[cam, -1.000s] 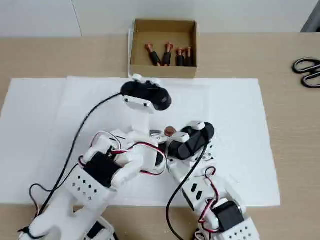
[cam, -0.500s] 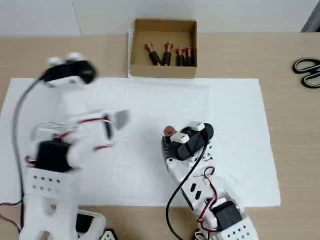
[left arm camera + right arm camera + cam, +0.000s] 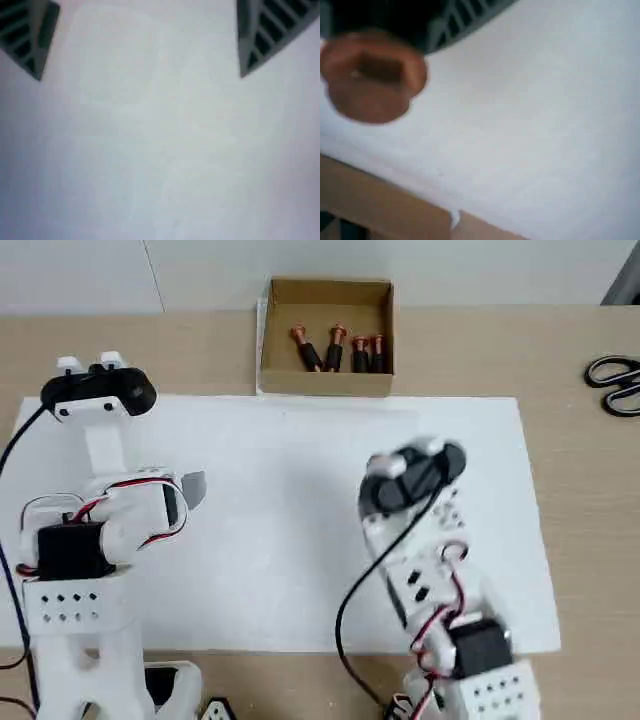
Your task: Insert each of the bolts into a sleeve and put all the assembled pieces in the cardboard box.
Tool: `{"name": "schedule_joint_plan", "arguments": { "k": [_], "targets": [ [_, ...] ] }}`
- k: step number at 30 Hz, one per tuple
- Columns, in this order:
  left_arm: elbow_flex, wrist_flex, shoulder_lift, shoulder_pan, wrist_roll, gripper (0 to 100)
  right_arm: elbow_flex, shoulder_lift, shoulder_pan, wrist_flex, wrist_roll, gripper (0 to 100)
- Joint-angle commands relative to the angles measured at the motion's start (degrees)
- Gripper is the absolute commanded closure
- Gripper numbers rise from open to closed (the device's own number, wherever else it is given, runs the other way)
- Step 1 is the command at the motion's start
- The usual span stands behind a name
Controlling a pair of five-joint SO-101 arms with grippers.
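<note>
The cardboard box (image 3: 327, 383) stands at the back of the table, with several copper-headed bolts in black sleeves (image 3: 335, 350) lying inside. In the right wrist view my right gripper (image 3: 395, 35) is shut on a bolt (image 3: 372, 82), whose copper head shows above the white paper. In the high view the right arm (image 3: 415, 478) sits right of centre, in front of the box, and covers its own gripper. My left gripper (image 3: 140, 74) is open over bare paper, its dark fingertips (image 3: 35, 45) far apart. The left arm (image 3: 100, 510) stands at the left side.
A white paper sheet (image 3: 290, 530) covers the middle of the wooden table (image 3: 560, 350). Scissors (image 3: 615, 383) lie at the far right edge. Cables hang from both arms near the front edge.
The left arm has swung from the centre out to the left side. The right arm has moved back and to the right, toward the box, still holding the bolt.
</note>
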Motion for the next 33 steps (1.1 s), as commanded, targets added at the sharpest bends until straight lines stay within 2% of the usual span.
{"name": "schedule_joint_plan", "arguments": {
  "k": [1,6,14,19,25,33],
  "targets": [
    [-2.51,0.0,-0.26,-0.35,-0.44,76,-17.32,15.16,0.92,-1.63,0.97,99.5],
    [-1.8,-0.09,-0.44,-0.35,-0.44,76,-32.88,37.85,3.65,-12.7,0.62,99.5],
    [-1.54,-0.09,-0.44,-0.35,-0.44,76,-49.58,71.6,6.11,-40.04,0.79,99.5],
    [-1.45,-0.09,-0.44,-0.35,-0.53,76,-59.87,90.07,6.11,-50.68,0.7,99.5],
    [-0.04,-0.09,-0.44,-0.35,-0.7,76,-72.09,106.42,6.11,-53.93,0.7,99.5],
    [-0.04,-0.09,-0.18,-0.44,-0.7,76,-80.97,118.55,6.11,-53.67,0.88,99.0]
  ]
}}
